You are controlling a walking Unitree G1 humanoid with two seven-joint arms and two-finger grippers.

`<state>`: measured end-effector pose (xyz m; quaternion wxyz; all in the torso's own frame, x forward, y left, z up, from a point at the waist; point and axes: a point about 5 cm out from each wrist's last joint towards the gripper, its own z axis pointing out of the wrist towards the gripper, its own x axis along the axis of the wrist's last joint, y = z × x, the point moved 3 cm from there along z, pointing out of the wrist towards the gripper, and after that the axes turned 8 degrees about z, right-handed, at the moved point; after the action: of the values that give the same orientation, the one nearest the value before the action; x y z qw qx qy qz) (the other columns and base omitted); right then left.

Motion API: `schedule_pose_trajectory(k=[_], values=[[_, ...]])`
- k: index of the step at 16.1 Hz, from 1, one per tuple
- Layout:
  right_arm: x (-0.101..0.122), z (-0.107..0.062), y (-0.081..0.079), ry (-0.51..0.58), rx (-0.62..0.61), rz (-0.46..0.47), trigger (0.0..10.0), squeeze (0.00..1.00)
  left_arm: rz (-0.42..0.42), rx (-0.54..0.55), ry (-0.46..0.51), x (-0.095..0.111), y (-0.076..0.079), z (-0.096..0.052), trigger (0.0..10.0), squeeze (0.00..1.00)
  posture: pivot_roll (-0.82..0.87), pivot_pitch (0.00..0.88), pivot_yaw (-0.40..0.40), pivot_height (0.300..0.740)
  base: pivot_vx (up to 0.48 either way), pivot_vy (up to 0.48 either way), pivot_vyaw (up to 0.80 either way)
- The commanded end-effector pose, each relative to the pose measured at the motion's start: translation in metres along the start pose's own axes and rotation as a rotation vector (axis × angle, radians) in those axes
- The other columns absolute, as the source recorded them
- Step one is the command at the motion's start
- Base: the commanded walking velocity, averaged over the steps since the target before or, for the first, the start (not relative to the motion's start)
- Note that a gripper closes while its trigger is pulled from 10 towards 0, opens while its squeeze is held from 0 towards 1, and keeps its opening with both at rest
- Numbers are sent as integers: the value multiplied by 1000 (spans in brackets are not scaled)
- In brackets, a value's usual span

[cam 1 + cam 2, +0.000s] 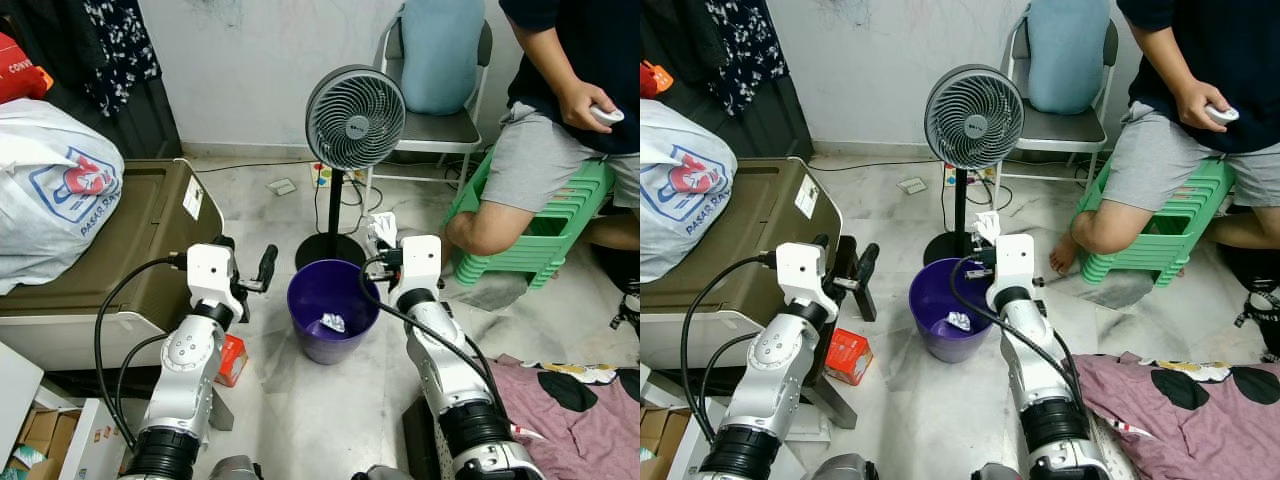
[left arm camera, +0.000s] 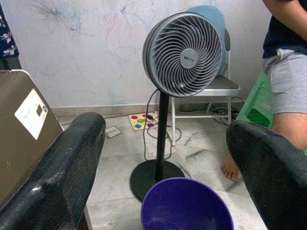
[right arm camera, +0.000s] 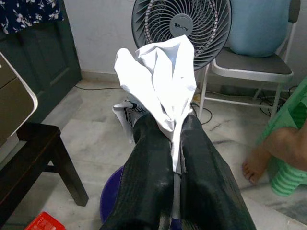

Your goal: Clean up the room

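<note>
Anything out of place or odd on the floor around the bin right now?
A small red box lies tilted on the floor by the left arm, and a purple spotted cloth is heaped on the floor at right. The right gripper pinches a crumpled white paper above the purple bin, which already holds one scrap.

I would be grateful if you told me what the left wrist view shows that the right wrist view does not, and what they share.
Left wrist view: the left tool with fingers apart, nothing between them, and the fan's round base.

Right wrist view: the right tool shut on a white crumpled paper, and a dark wooden stool.

Both: the fan, the purple bin, the folding chair.
</note>
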<state>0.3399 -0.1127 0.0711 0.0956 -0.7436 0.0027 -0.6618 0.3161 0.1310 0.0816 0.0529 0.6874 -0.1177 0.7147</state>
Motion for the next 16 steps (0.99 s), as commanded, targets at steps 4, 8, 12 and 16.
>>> schedule_pose_trajectory(k=[4,8,12,16], values=[[3,3,-2,2,9,-6,10000,0,7,-11,17,4,0,1,10000,0,68,0,-8,740,409,0,0],[5,3,-5,21,33,-28,10000,0,8,-12,17,4,0,1,10000,0,67,0,-7,740,410,0,200],[5,3,-5,22,33,-26,10000,0,8,-13,16,5,0,1,10000,0,68,0,-7,740,408,0,400],[5,3,-5,21,30,-27,10000,0,10,-11,12,4,0,1,10000,0,68,0,-6,740,390,0,0]])
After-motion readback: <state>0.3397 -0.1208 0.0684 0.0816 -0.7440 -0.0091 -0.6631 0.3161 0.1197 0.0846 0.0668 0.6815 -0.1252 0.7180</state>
